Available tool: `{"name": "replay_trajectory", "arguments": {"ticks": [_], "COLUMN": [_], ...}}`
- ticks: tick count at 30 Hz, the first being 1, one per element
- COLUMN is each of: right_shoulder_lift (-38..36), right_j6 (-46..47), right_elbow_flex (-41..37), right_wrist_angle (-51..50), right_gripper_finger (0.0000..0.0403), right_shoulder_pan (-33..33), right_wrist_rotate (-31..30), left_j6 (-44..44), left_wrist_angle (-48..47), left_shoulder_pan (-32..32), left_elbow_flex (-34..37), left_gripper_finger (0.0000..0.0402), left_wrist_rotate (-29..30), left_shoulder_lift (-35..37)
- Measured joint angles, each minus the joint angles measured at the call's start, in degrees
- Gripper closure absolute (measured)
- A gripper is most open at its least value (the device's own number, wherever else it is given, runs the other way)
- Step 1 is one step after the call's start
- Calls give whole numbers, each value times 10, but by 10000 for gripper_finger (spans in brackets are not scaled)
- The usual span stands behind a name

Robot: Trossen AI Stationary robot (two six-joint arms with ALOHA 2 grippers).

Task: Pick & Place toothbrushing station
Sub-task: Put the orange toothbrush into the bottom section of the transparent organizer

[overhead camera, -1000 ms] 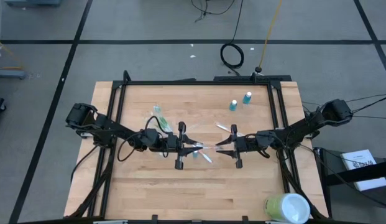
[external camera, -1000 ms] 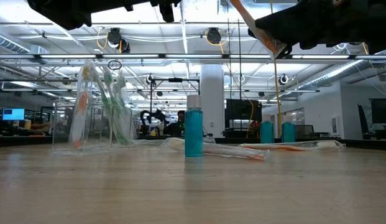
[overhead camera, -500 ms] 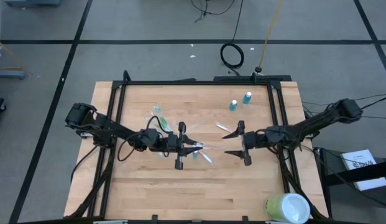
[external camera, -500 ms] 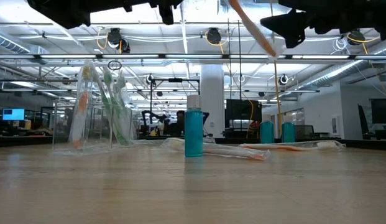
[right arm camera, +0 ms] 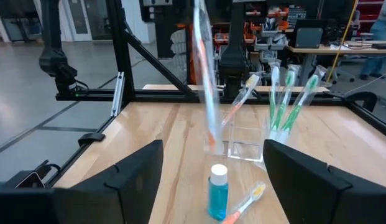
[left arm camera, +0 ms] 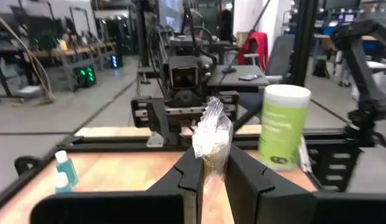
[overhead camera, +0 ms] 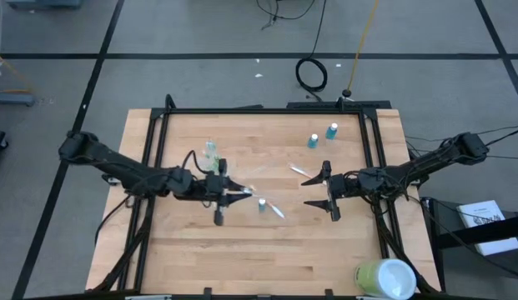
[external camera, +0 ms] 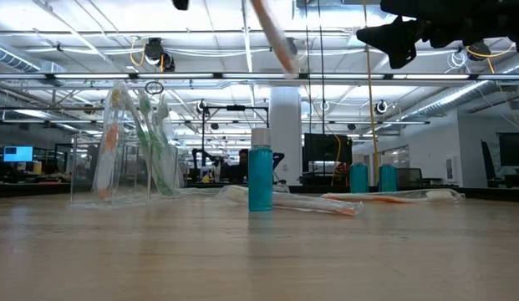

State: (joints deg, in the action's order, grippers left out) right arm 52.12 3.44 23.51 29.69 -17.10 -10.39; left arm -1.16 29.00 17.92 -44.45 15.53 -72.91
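Note:
My left gripper (overhead camera: 238, 193) is over the table's middle left, shut on a plastic-wrapped toothbrush (overhead camera: 250, 192), which the low view shows high above the table (external camera: 276, 38). My right gripper (overhead camera: 313, 192) is open and empty to the right of the middle, well above the table (external camera: 401, 38). The clear cup (overhead camera: 211, 160) holds several toothbrushes and stands at the far left (external camera: 125, 167). One blue tube (overhead camera: 261, 205) stands upright between the grippers, with a toothbrush (overhead camera: 277, 211) lying beside it. Two more tubes (overhead camera: 313, 141) (overhead camera: 331, 131) stand at the far right. My left gripper pinches the wrapped toothbrush between its two fingers; the crinkled wrapper end (left arm camera: 211, 134) sticks out past the fingertips. The fingers are level and point toward the table's right edge. The toothbrush (external camera: 280, 46) is lifted clear of the table and slants downward away from the gripper.
Another wrapped toothbrush (overhead camera: 300, 171) lies near the right gripper. The large pale green-and-white cup (overhead camera: 385, 279) stands at the near right corner. A black frame (overhead camera: 267, 109) runs around the table's far and side edges.
Both grippers were at the toothbrush a second ago. My right gripper has drawn back toward the table's right edge, away from the toothbrush. My left gripper has gone toward the table's left edge, carrying the toothbrush, which stays lifted clear.

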Motion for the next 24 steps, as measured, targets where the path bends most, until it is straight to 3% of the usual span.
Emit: {"name": "replay_trajectory", "arguments": {"ticks": [6,17,24], "right_shoulder_lift": [2,14,14], "right_j6": [2,4,4], "right_elbow_flex": [0,0,0], "right_wrist_angle": [0,-6,-6], "right_gripper_finger": [135,135,135], "right_shoulder_pan": [0,0,0], "right_wrist_rotate": [0,0,0], "left_j6": [38,52,131], "left_wrist_angle": [-108,-223,-319], "left_shoulder_pan": [34,138,182], "left_elbow_flex": [0,0,0], "left_gripper_finger": [355,355,355], "left_wrist_rotate": [31,229,305], "left_shoulder_lift": [63,151,190]}}
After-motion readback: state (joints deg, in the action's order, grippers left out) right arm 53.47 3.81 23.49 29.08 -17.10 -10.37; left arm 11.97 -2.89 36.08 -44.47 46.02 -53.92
